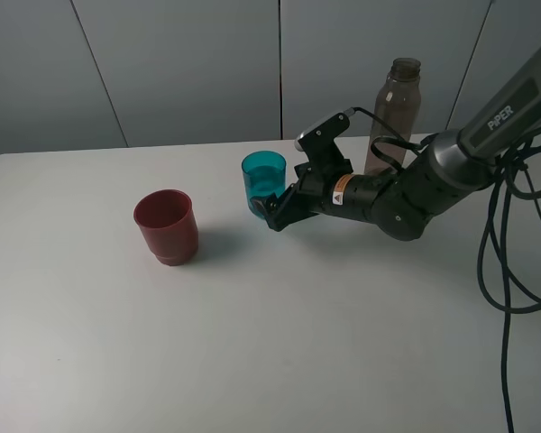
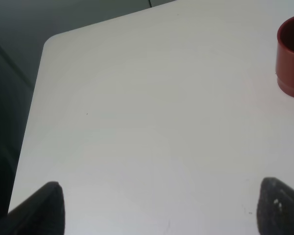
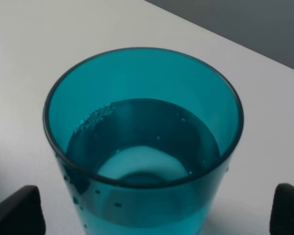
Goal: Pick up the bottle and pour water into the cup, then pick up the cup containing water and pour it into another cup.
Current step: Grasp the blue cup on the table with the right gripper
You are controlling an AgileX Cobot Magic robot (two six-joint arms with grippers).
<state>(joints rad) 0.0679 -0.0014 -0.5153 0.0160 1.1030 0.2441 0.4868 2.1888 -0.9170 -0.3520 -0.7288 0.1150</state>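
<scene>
The teal-blue cup (image 1: 264, 183) stands upright near the middle of the table, partly filled with water (image 3: 142, 142). My right gripper (image 1: 270, 212) is low at the cup's base, open. In the right wrist view its fingertips (image 3: 15, 211) flank the cup (image 3: 142, 122) with a gap on each side. The dark-red cup (image 1: 166, 226) stands upright to the left, apart from the teal one. Behind my right arm rises the smoky, capless bottle (image 1: 393, 115), upright. My left gripper (image 2: 161, 210) hovers open over bare table, and the red cup (image 2: 291, 56) shows at the edge of its view.
The white table (image 1: 279, 352) has a rounded far-left corner (image 2: 51, 41). Black cables (image 1: 514, 271) hang down at the right side. A grey panelled wall stands behind the table.
</scene>
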